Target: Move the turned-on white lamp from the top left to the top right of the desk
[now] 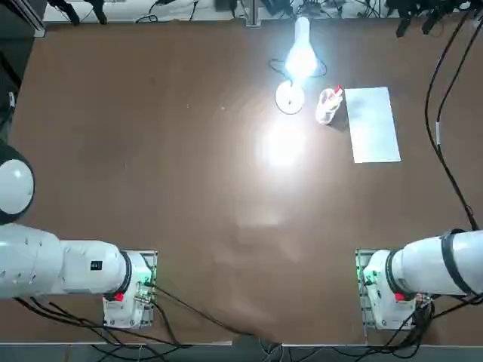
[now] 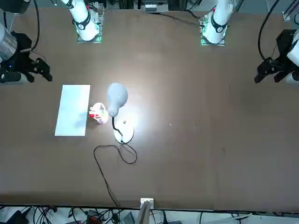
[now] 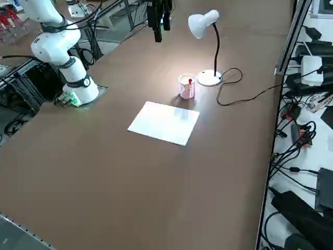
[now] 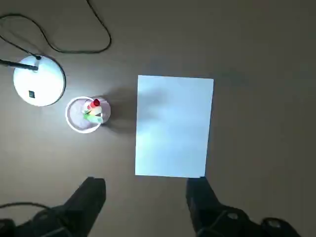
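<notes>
Wrist view shows the right end effector (image 4: 146, 190), fingers apart, above paper sheet (image 4: 174, 126), pen cup (image 4: 87, 114) beside the lamp (image 4: 39, 85).

Lamps: one, a white lamp (image 1: 296, 68) that is lit, near 12 o'clock on the worktop (image 1: 151, 166) in the top view.
Lamp cords: one thin black cord (image 2: 110, 161), looping from the lamp's round base.
Pen cups: one clear cup (image 1: 328, 105), just beside the lamp's base at its 3 o'clock in the top view.
Pens in the cup: a few, one with a red tip; the exact count is too small to tell.
Paper sheets: one white sheet (image 1: 373, 124), at about 1 o'clock on the worktop.
Worktops: one, plain brown.
</notes>
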Available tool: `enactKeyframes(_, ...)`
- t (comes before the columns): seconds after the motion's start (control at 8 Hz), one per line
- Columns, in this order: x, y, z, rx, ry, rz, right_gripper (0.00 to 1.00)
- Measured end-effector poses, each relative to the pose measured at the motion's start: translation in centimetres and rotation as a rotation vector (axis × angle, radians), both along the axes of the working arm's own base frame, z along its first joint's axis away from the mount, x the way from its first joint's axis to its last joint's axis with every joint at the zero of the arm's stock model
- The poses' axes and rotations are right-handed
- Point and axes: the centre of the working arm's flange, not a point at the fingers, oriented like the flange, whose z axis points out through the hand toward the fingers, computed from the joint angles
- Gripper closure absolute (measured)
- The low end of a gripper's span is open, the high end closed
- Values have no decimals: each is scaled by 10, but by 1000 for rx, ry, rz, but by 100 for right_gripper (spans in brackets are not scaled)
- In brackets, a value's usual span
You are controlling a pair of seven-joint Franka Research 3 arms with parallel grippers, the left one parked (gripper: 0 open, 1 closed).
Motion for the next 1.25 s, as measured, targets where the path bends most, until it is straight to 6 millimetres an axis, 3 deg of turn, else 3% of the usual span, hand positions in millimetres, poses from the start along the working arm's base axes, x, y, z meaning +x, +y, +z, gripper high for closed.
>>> enactKeyframes(0.75, 0, -1, 3, 0, 2, -2, 0)
enactKeyframes(1.25, -3, 1, -10, -4, 79, 4, 0)
